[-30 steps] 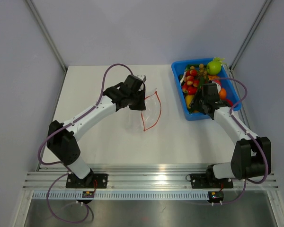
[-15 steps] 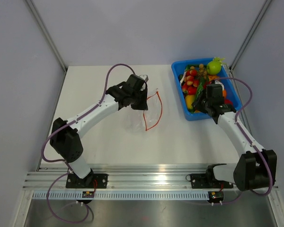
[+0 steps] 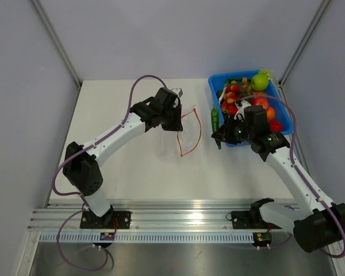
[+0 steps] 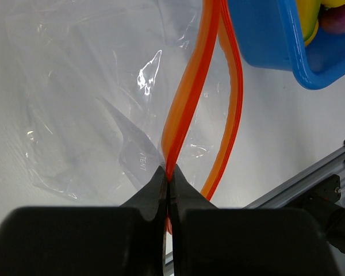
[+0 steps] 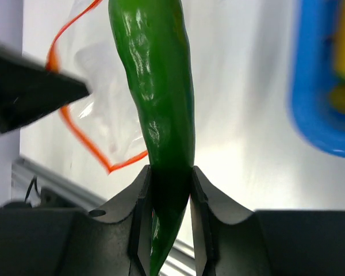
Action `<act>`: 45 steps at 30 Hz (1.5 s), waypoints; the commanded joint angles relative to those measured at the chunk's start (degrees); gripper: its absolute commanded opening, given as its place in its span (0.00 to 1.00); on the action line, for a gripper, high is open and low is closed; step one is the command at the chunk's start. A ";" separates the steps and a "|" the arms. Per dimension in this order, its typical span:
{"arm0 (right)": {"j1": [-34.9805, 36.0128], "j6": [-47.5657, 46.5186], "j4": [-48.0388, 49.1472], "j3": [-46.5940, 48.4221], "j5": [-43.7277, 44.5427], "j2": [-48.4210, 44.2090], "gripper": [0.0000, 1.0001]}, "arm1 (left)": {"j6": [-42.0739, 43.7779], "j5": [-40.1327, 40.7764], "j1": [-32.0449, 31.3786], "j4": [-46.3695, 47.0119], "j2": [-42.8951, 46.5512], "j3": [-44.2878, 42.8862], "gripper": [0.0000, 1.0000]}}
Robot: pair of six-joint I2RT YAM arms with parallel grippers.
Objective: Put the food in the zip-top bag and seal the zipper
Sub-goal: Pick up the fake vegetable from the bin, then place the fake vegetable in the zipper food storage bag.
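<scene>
The clear zip-top bag (image 3: 181, 138) lies mid-table with its mouth open, the red-orange zipper (image 3: 191, 131) forming a loop. My left gripper (image 3: 176, 119) is shut on one strip of the zipper (image 4: 190, 86), pinching it at the fingertips (image 4: 168, 175) and holding it up. The bag's film (image 4: 75, 103) spreads below. My right gripper (image 3: 219, 133) is shut on a long green chili pepper (image 3: 215, 118), a piece of the food. It holds the pepper (image 5: 156, 86) in the air just right of the bag mouth (image 5: 98, 98). More food fills the blue bin.
The blue bin (image 3: 217, 83) stands at the back right, close behind my right gripper, and its corner (image 4: 264, 40) lies near the bag. The left gripper's dark body (image 5: 23, 86) shows beside the bag mouth. Grey walls enclose the table.
My right gripper has closed on the green pepper, lifted it out of the bin and carried it left toward the bag. The left gripper has kept holding the zipper at the same height.
</scene>
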State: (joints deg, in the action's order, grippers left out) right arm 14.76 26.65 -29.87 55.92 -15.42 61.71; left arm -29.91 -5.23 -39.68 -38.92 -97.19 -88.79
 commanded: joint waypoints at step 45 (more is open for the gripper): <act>15.03 8.15 11.06 13.07 -4.53 25.30 0.73 | -0.41 -8.04 2.24 8.33 7.10 7.84 0.00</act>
State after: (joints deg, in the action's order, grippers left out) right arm 29.28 35.64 -19.55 66.43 -20.84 89.93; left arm -30.09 -11.22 -38.02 -33.36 -91.09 -80.97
